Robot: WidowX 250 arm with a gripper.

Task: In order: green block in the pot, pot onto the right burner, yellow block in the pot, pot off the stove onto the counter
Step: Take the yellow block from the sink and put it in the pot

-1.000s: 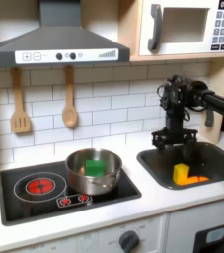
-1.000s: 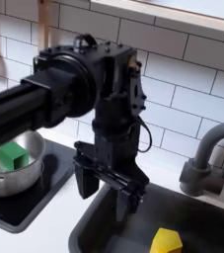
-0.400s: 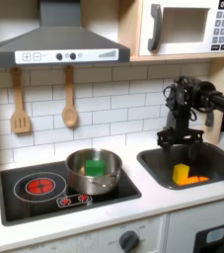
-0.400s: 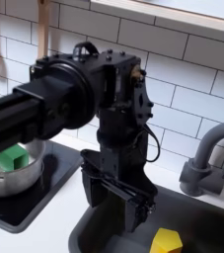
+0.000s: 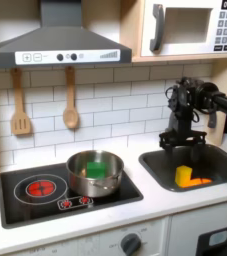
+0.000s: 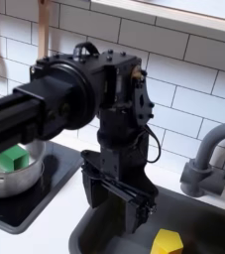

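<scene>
Pot sits on the first exterior view's right burner holding the green block, while the claw, released and empty, hangs over the sink above the yellow block, ungrasped.

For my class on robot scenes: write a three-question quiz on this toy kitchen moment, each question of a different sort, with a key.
1. True or false: the green block lies inside the pot.
2. Multiple choice: the pot sits on the stove over A) the burner on the first exterior view's left, B) the burner on the first exterior view's right, C) no burner.
3. Fill in: the yellow block lies in the ___, below the gripper.

Key: 1 true; 2 B; 3 sink.
</scene>
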